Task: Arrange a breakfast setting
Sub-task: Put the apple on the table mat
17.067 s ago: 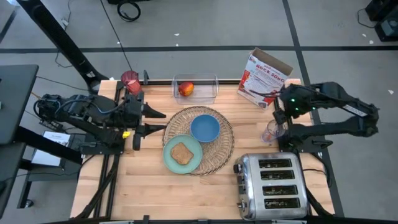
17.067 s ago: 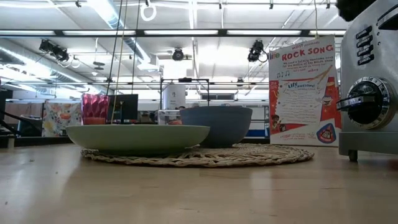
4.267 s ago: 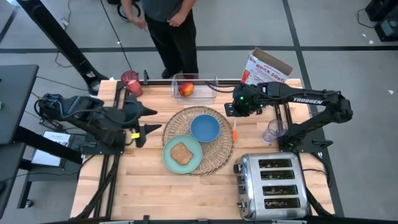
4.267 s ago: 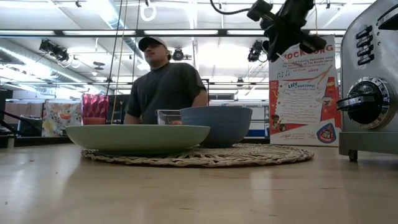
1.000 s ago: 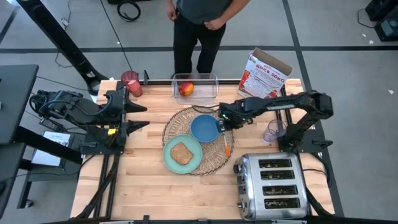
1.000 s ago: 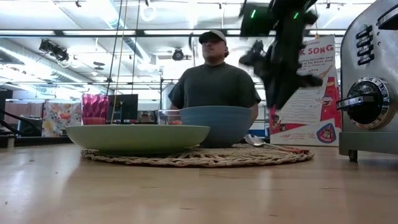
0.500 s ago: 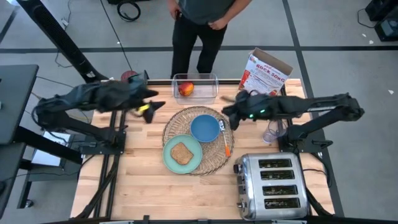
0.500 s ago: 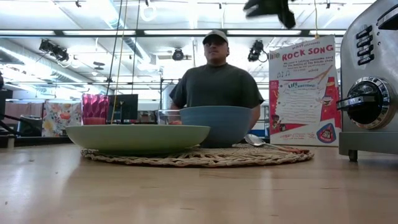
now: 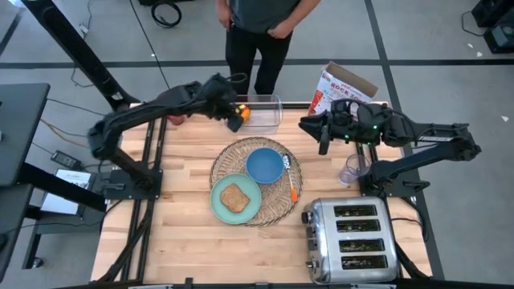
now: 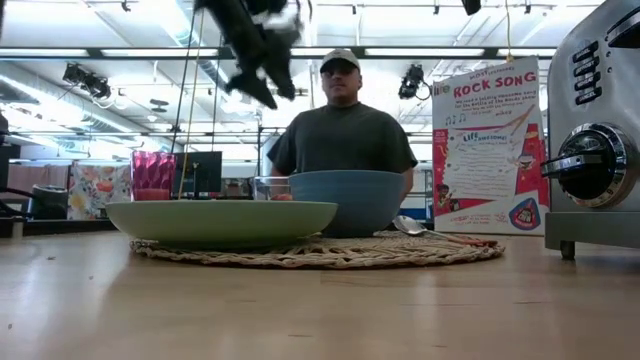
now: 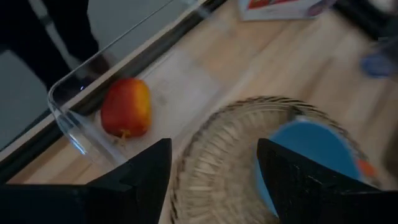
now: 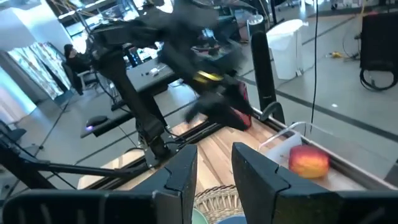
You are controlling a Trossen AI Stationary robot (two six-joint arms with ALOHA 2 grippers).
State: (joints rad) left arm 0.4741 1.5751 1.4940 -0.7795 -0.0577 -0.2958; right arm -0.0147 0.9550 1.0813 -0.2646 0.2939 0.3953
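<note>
Reaching over the back of the table, the left gripper (image 9: 235,115) hangs in the air right by the clear tub (image 9: 265,115). Its two dark fingers (image 11: 140,180) are spread apart and hold nothing. The red and yellow apple (image 11: 126,107) sits inside the tub, past the finger tips, and they do not touch it. The apple looks round and shiny, red on most of it with a yellow patch.

The right gripper (image 9: 322,135) is up in the air near the cereal box (image 9: 340,91), well away from the apple. Its fingers (image 12: 175,180) have a small gap between them and nothing is in it.

In the middle of the table lies the round wicker placemat (image 9: 283,191). On it sit the blue bowl (image 9: 264,165) and the mint-green plate (image 9: 217,199), just beside each other. A brown toast slice (image 9: 234,197) lies flat on the plate. The orange-handled utensil (image 9: 292,184) lies on the mat on the right of the bowl.

The red cup (image 10: 152,175) stands at the far left corner of the table. A shiny toaster (image 9: 353,238) sits at the near right. A person (image 10: 343,135) stands behind the table.
</note>
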